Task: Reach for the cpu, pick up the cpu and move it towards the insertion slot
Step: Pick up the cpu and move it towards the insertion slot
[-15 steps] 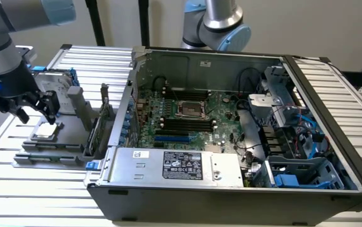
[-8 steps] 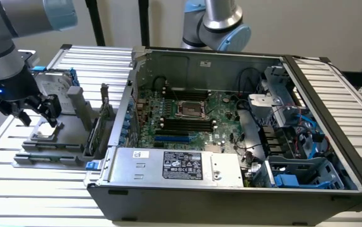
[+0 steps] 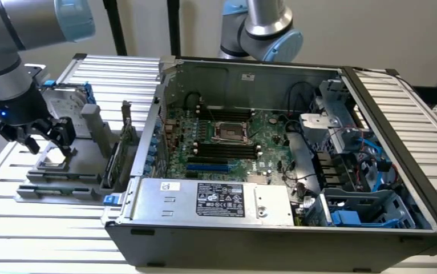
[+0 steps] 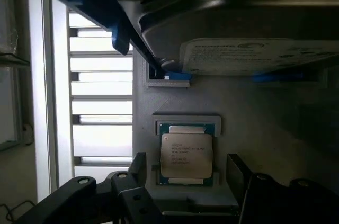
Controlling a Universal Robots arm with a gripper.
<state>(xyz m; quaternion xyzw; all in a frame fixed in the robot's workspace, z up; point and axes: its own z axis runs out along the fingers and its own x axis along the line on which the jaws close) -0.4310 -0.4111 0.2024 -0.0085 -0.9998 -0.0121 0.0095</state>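
Note:
The cpu [image 4: 186, 154] is a small square chip with a silvery top. It lies flat in a square recess of a grey holder [image 4: 254, 128]. In the exterior view the cpu [image 3: 52, 166] sits on that holder [image 3: 81, 171], outside the computer case at the exterior view's left. My gripper [image 4: 186, 164] is open, a black finger [image 4: 139, 167] on each side of the chip, apart from it. From outside, the gripper [image 3: 51, 149] hangs just above the chip. The insertion slot [image 3: 230, 132] is a metal-framed square socket on the motherboard inside the open case.
An upright silver hard drive [image 3: 65, 104] with blue rails stands at the holder's far end, close behind my gripper; in the wrist view the hard drive [image 4: 254, 54] shows too. The case wall [image 3: 146, 142] rises between holder and motherboard. A second arm [image 3: 261, 28] stands behind the case.

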